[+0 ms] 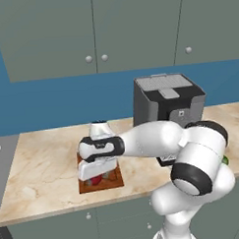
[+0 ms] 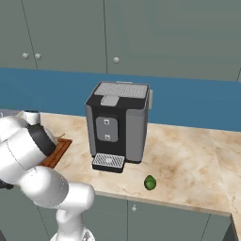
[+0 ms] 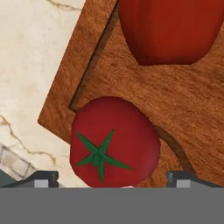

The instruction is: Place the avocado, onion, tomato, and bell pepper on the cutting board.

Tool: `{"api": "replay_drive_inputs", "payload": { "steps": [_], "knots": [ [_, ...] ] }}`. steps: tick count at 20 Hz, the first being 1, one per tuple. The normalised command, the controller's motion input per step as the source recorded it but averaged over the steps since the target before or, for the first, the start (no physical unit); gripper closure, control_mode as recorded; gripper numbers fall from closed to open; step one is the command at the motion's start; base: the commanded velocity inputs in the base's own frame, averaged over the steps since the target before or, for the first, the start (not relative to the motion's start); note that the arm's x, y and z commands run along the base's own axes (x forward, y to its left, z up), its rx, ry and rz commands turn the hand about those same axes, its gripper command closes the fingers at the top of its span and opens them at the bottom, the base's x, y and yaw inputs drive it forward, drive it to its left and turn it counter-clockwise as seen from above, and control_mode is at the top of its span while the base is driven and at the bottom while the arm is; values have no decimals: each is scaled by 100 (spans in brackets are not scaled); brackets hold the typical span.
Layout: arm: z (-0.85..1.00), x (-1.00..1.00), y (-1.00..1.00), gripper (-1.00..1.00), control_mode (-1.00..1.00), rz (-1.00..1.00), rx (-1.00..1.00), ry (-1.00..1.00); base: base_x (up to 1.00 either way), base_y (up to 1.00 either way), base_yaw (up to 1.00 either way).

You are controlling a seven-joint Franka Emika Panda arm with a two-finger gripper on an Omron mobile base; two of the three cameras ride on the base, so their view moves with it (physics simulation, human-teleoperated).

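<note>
Nearest the hand camera, the two dark fingertips of the gripper [image 3: 112,183] stood wide apart on either side of a round red tomato with a green star-shaped calyx [image 3: 113,141], which rested near a corner of the reddish-brown grooved wooden cutting board [image 3: 183,100]. Beyond it lay a dark-red bell pepper [image 3: 170,28], also on the board. Farther off, past the black coffee machine [image 2: 117,127], the glossy dark-green avocado [image 2: 150,182] sat on the marble counter [image 2: 188,160], seemingly still to be fetched; the onion's whereabouts I could not tell.

tomato [image 3: 114,141]: red, green star top, between the jaws
bell pepper [image 3: 170,28]: dark red, past the jaws
cutting board [image 3: 183,105]: reddish-brown wood grain
avocado [image 2: 150,182]: shiny green
counter [image 2: 188,160]: cream with brown veins
</note>
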Motion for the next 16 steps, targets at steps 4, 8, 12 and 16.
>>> {"api": "replay_drive_inputs", "payload": {
  "steps": [4,8,12,16],
  "knots": [
    [68,-33,-41,-100,-100,0,0,-25,0,0,0],
    [72,-49,-58,-100,-100,-3,0,-23,0,0,0],
    [70,-68,-72,-100,-100,-7,0,-24,0,0,0],
    [62,-61,-83,-100,-100,-13,0,-17,0,0,0]
  ]
}}
